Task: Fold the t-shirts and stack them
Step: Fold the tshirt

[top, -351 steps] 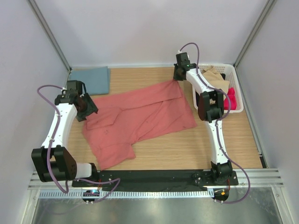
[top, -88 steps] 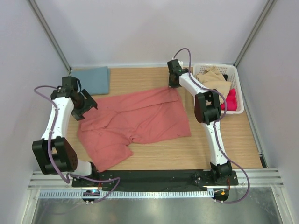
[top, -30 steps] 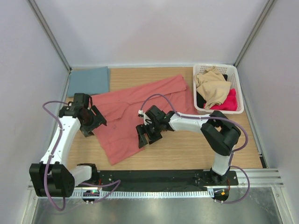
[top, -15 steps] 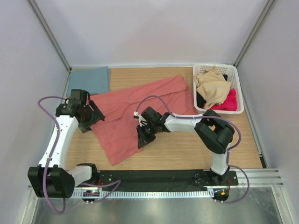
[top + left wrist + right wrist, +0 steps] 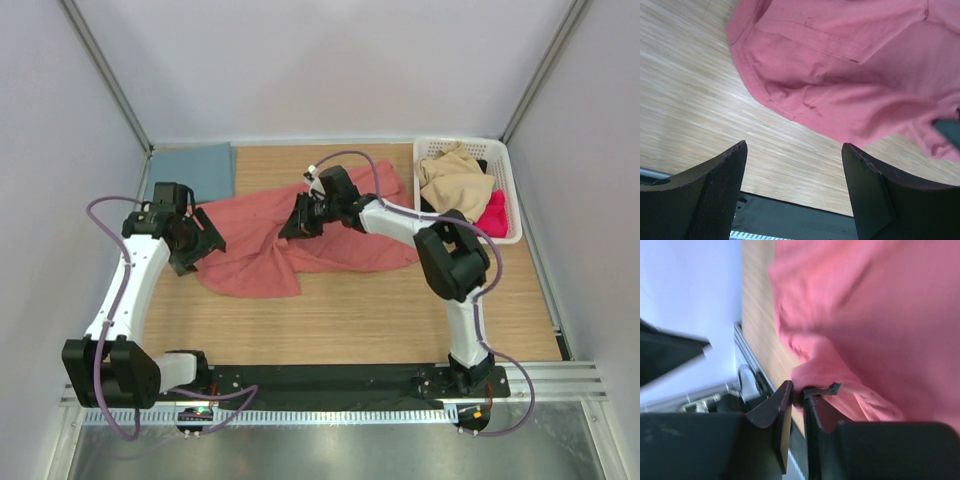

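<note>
Right wrist: right gripper point(image 5: 797, 390) pinching salmon t-shirt point(image 5: 890, 315) fold; left wrist: left gripper point(image 5: 794, 145) spread, empty.

i read the left gripper point(image 5: 794, 146) as spread wide: its two black jaws stand well apart at the bottom of the frame, nothing between them, clear of the cloth. the salmon-red t-shirt point(image 5: 850, 75) fills the upper part of the view, lying rumpled on the wooden table point(image 5: 685, 90), with a stitched hem curving along its near edge. a black strip point(image 5: 790, 212) runs below the wood. a dark blurred shape point(image 5: 947, 131) at the right edge cannot be identified.
</note>
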Robot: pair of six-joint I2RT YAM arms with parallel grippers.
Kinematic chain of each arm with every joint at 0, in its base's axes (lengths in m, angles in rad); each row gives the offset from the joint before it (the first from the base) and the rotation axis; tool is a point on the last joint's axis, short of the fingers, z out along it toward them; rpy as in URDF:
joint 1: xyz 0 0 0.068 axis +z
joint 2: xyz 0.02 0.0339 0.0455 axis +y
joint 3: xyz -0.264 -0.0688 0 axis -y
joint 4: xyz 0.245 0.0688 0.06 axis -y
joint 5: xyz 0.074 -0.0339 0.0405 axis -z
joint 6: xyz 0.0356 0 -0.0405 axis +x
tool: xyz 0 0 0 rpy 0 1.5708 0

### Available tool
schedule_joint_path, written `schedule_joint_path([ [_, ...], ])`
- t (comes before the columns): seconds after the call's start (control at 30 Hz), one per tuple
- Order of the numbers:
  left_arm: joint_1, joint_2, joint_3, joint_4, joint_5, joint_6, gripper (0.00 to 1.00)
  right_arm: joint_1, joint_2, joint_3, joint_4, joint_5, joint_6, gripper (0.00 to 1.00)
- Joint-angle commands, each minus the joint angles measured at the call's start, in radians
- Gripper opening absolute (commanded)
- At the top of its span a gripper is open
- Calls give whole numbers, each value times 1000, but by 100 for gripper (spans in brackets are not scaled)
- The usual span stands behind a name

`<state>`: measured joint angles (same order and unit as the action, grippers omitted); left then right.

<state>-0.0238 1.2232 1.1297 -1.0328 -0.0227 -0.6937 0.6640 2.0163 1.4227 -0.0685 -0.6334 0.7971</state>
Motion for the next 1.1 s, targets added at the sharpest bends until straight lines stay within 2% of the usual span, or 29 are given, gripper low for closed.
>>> schedule_joint_path([
  [0.0,4,25,22,59,87,34,78,-46,154,157,117,-93,155,25],
  [0.03,4,33,24,66,102,39,78,-58,182,185,127,-106,219,31],
  [0.1,2,64,21,66,128,45,78,-76,212,254,113,-133,243,41],
  [0.13,2,76,19,60,126,43,78,-83,208,272,78,-126,196,49],
  [0.17,2,96,15,56,122,39,78,-86,199,310,-56,-111,141,52],
  [0.23,1,117,-11,36,92,11,77,-95,171,358,-221,-30,-41,56],
  [0.27,1,131,-36,24,75,-7,76,-95,159,398,-367,3,-96,57],
  [0.37,1,131,-91,39,67,-81,75,-95,96,400,-532,116,-249,59],
  [0.43,1,108,-137,84,78,-115,73,-95,55,363,-566,153,-300,60],
  [0.6,1,93,-173,142,115,-112,69,-80,-68,112,-542,136,-395,64],
  [0.73,1,93,-151,139,92,-81,69,-20,-100,-22,-467,109,-366,63],
  [0.77,1,93,-145,131,87,-78,69,0,-105,-69,-405,104,-345,62],
  [0.87,1,85,-111,123,83,-69,69,32,-97,-131,-288,78,-244,58],
  [1.07,-16,73,-47,68,63,34,70,83,-4,-91,-261,86,-220,57],
])
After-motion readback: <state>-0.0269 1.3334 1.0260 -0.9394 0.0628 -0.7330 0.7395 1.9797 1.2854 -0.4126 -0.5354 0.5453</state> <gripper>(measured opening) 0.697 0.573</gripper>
